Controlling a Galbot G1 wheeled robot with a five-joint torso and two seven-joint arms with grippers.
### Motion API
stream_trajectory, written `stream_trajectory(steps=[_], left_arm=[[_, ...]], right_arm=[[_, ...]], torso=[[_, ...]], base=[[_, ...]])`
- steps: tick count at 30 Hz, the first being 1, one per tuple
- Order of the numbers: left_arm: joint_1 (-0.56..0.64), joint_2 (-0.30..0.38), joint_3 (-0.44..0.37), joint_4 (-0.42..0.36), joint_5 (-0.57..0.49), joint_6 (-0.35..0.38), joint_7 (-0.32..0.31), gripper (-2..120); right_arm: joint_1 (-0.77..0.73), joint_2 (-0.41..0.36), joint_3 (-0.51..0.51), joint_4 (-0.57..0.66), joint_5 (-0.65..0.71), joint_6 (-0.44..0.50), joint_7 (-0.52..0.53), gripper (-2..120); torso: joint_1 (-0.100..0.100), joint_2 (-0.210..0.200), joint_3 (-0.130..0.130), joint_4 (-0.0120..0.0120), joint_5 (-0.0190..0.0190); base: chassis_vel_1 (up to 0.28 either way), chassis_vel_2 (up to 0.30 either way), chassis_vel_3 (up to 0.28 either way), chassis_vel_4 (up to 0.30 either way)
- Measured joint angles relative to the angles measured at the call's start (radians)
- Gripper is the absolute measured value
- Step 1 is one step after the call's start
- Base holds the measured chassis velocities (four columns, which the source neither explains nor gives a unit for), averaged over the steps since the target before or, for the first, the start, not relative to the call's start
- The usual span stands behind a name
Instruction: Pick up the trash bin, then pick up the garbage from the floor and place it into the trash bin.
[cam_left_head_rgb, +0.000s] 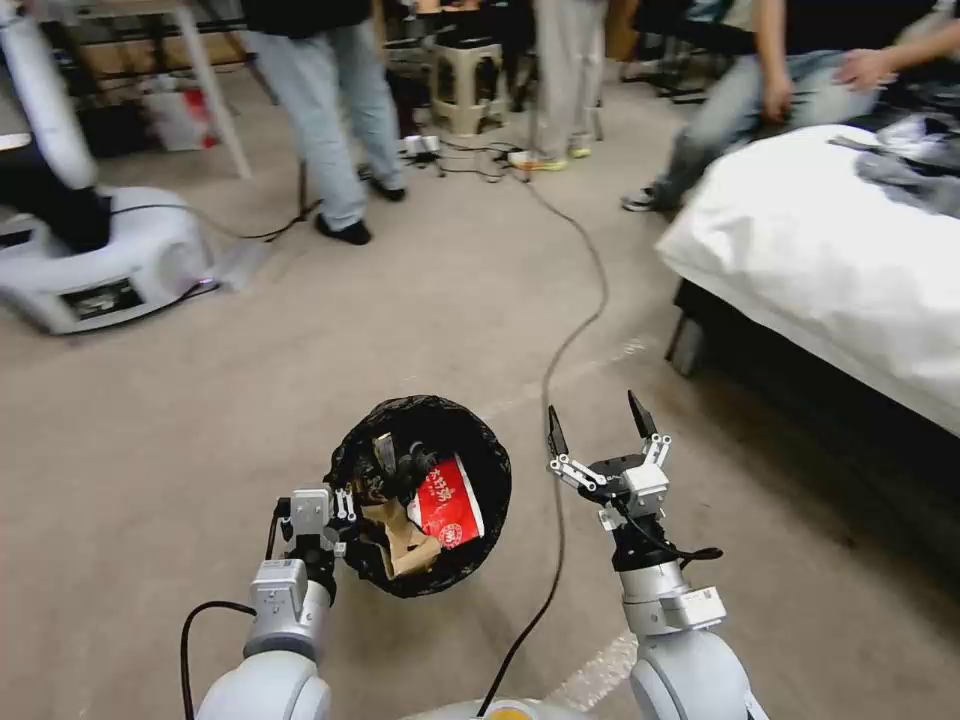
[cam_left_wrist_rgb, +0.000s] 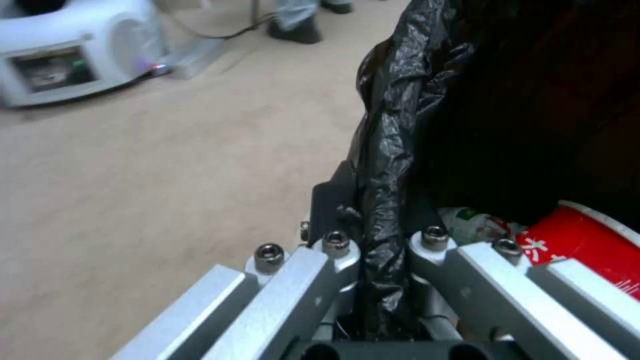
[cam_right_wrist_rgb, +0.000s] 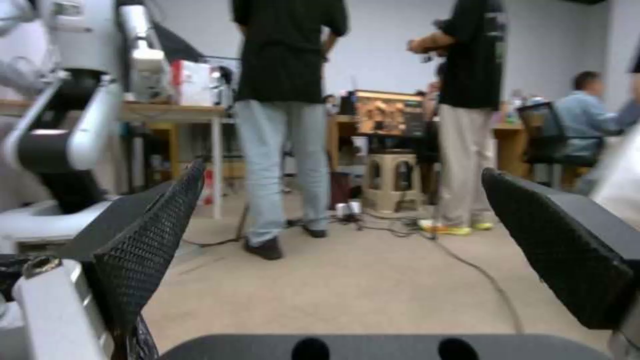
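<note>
Left pincer (cam_left_wrist_rgb: 383, 250) clamping trash bin (cam_left_wrist_rgb: 387, 125) rim

Bin (cam_left_head_rgb: 425, 415) sitting at left pincer (cam_left_head_rgb: 345, 510), cup (cam_left_head_rgb: 447, 502) and paper bag (cam_left_head_rgb: 405, 545) lying inside, right pincer (cam_left_head_rgb: 600, 425) hanging just right of bin, cable (cam_left_head_rgb: 570, 330) running between them, bed (cam_left_head_rgb: 830, 260) standing far right

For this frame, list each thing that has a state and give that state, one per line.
trash bin: held off the floor by its rim, black bag lining it, litter inside.
left gripper: shut on the bin's bag-covered rim.
right gripper: open, empty, beside the bin.
red cup: inside the bin.
brown paper bag: crumpled, inside the bin.
</note>
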Motion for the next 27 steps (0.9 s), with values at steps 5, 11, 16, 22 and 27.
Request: stream_trajectory(steps=[5,11,16,22,27], left_arm=[[0.001,0.0,0.001,0.0,0.0,0.0,0.0,1],[0.005,0.0,0.001,0.0,0.002,-0.002,0.0,1],[0.006,0.0,0.003,0.003,0.002,-0.005,-0.002,1],[0.006,0.0,0.006,0.01,0.005,-0.007,-0.004,1],[0.005,0.001,0.006,0.01,0.004,-0.007,-0.004,1]], right_arm=[[-0.002,0.0,0.0,0.0,-0.001,0.001,0.0,100],[-0.003,0.0,0.0,0.004,-0.002,0.001,-0.001,100],[-0.005,0.0,0.0,0.007,-0.002,0.001,-0.002,100],[-0.008,0.0,0.001,0.008,-0.003,0.001,-0.002,100],[-0.006,-0.001,0.001,0.006,-0.003,0.001,-0.002,100]], torso=[[0.0,0.0,0.0,-0.0001,0.0001],[0.0,0.0,0.0,0.0,0.0001],[0.0,0.0,0.0,0.0001,0.0001],[0.0,0.0,0.0,0.0001,0.0001],[0.0,0.0,0.0,-0.0003,0.0]], base=[[0.12,0.118,0.12,0.122],[0.121,0.123,0.127,0.126],[0.127,0.131,0.135,0.13],[0.09,0.076,0.076,0.084],[0.0,0.0,0.0,0.0]])
